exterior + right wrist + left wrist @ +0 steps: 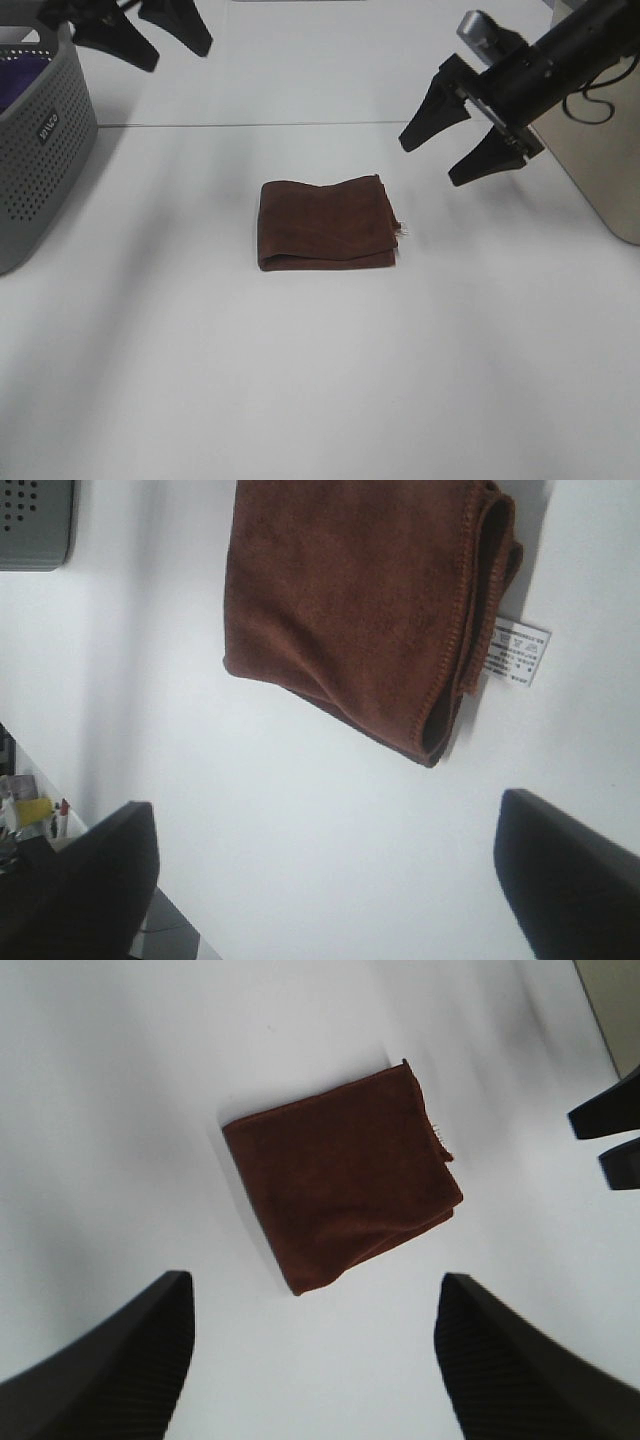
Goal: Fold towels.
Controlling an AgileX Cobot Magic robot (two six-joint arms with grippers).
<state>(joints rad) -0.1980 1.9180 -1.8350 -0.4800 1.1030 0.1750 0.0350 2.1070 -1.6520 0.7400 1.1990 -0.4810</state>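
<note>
A dark reddish-brown towel (326, 224) lies folded into a small rectangle in the middle of the white table, with a small white tag (403, 232) sticking out at its right edge. It also shows in the left wrist view (340, 1175) and the right wrist view (350, 600), where the tag (520, 652) is plain. My left gripper (142, 32) is open and empty, raised at the far left above the table. My right gripper (452, 150) is open and empty, raised to the right of the towel.
A grey perforated basket (40, 150) stands at the left edge, with a purple cloth (20, 78) inside. A beige box (600, 160) stands at the right edge. The white table (300, 380) stretches to the front.
</note>
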